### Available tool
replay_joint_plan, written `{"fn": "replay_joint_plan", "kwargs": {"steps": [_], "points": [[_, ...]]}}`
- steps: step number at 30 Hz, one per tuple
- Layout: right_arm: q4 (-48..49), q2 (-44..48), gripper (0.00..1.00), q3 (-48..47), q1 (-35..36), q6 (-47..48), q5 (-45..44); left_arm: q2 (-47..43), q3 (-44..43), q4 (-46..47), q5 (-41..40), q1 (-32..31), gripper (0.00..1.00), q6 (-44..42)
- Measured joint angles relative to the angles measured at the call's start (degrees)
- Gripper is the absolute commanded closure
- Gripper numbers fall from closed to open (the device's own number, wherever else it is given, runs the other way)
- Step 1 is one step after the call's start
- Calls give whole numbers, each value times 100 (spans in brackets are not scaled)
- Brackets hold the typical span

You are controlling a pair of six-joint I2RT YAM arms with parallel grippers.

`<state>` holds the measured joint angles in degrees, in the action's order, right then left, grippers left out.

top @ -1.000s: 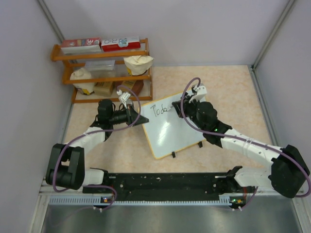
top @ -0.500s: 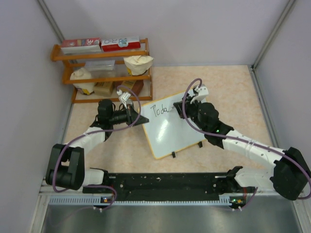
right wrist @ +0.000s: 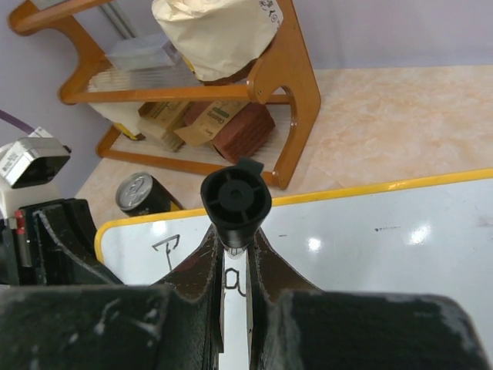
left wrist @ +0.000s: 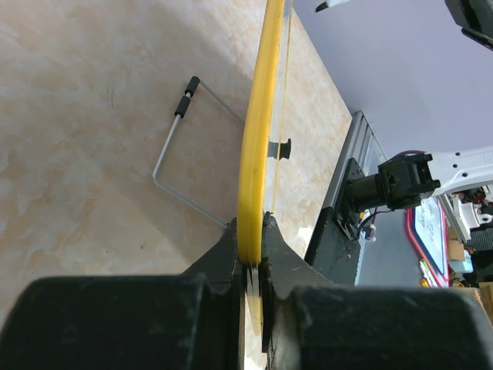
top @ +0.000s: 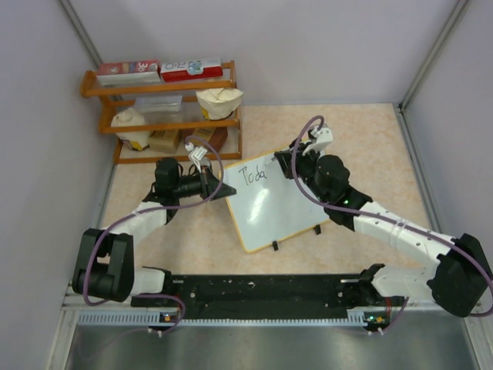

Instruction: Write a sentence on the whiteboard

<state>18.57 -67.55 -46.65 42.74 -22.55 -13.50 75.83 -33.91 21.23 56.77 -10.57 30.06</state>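
The whiteboard (top: 271, 208), white with a yellow frame, stands tilted at mid-table. My left gripper (top: 224, 187) is shut on its left edge; in the left wrist view both jaws pinch the yellow frame (left wrist: 254, 154) at the left gripper (left wrist: 253, 250). My right gripper (top: 288, 165) is over the board's top part, shut on a black marker (right wrist: 236, 199), whose capped end faces the camera above the right gripper (right wrist: 236, 250). The sentence (top: 253, 175) reads "Toda" in thin black letters. The right wrist view shows a "T" (right wrist: 168, 250) and an "a" (right wrist: 233, 284) on the whiteboard (right wrist: 385, 247).
A wooden shelf (top: 164, 117) with boxes and paper bags stands at the back left. A drink can (right wrist: 142, 194) sits beside the board's corner. A wire prop (left wrist: 179, 150) leans behind the board. Walls close both sides; the arm rail (top: 254, 293) runs along the near edge.
My right gripper has risen a little with the marker. The left gripper and the board have stayed put.
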Motion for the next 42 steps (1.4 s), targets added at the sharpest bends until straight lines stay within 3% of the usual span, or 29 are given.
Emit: {"fn": "replay_joint_plan", "kwargs": {"steps": [28,42], "points": [[271,59,100,719,-103,-271,26,0,0,-52,-44,2,100,59],[-7,114,100,380,-103,-170,-105,-24,0,-48,-15,-7,100,-15]]}}
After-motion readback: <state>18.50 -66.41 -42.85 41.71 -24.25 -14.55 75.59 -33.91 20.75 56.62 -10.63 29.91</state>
